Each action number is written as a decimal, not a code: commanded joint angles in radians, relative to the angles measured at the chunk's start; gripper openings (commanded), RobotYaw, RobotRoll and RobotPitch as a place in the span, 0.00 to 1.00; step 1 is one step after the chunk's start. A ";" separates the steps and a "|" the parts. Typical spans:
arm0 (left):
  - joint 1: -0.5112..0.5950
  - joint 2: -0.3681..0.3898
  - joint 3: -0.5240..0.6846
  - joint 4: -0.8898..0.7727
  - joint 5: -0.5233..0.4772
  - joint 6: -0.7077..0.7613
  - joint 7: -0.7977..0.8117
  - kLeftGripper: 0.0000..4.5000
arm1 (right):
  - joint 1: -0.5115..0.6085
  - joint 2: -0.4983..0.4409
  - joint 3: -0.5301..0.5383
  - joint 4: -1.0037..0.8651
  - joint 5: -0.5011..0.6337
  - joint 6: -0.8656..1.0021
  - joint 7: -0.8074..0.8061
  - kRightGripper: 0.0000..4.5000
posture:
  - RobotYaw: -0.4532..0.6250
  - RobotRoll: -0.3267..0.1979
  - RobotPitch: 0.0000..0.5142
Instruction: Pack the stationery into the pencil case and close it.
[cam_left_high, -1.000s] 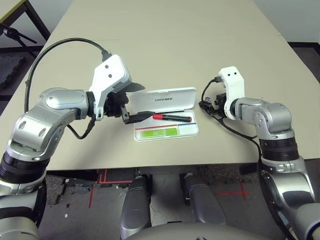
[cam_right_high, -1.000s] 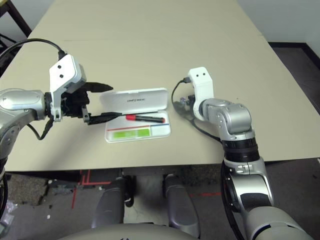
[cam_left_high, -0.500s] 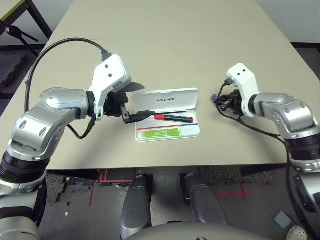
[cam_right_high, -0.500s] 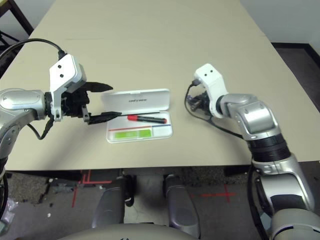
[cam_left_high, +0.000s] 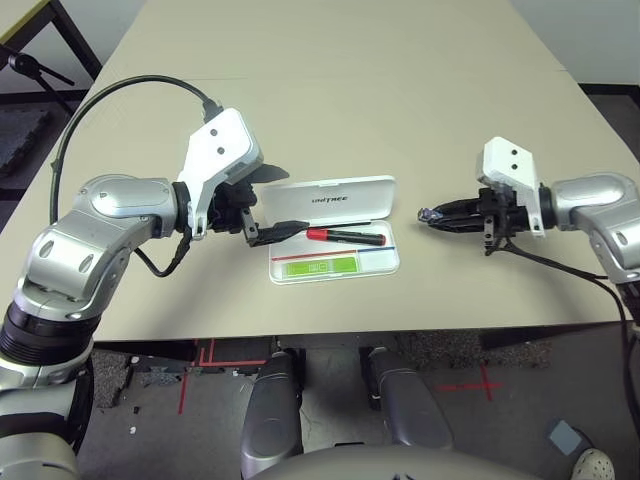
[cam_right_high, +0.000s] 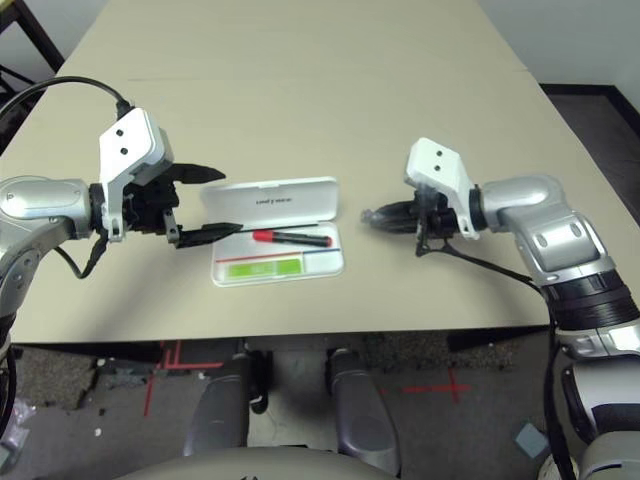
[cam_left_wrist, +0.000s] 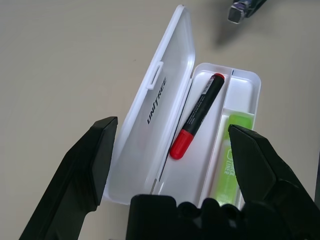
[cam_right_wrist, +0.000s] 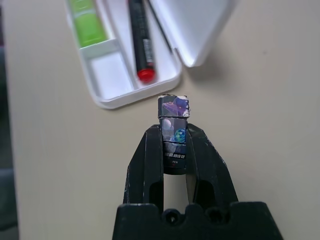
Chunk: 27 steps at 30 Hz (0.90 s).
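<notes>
Swinging round, the right pincer (cam_right_wrist: 174, 150) now aims its eraser (cam_right_wrist: 173, 120) toward the pencil case (cam_left_high: 335, 235).

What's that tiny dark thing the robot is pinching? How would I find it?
Look at the beige table, then at the open white pencil case in its middle. Off its end, on the robot's right side, the right gripper pinches the eraser: a stubby dark block with tiny colourful pictures, far shorter than the red-and-black marker and green highlighter inside the case.
</notes>
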<state>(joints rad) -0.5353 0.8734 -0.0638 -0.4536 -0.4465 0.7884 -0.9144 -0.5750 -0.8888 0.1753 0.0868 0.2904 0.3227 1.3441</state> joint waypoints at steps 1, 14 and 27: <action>0.002 0.005 -0.023 0.012 0.012 -0.008 -0.011 1.00 | -0.007 -0.009 0.003 0.003 -0.006 -0.044 0.060 0.07 | 0.38 0.62 0.37; 0.002 0.007 -0.025 0.008 0.010 -0.001 -0.006 1.00 | -0.015 0.125 0.068 -0.065 -0.052 -0.080 0.049 0.07 | 0.39 0.62 0.40; 0.019 0.009 -0.018 -0.006 0.012 0.011 0.014 1.00 | -0.035 0.178 0.129 -0.070 -0.109 -0.088 0.055 0.07 | 0.41 0.62 0.40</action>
<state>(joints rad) -0.5320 0.8748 -0.0802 -0.4529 -0.4445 0.7899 -0.9066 -0.6045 -0.7134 0.2860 0.0327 0.1916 0.2357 1.3968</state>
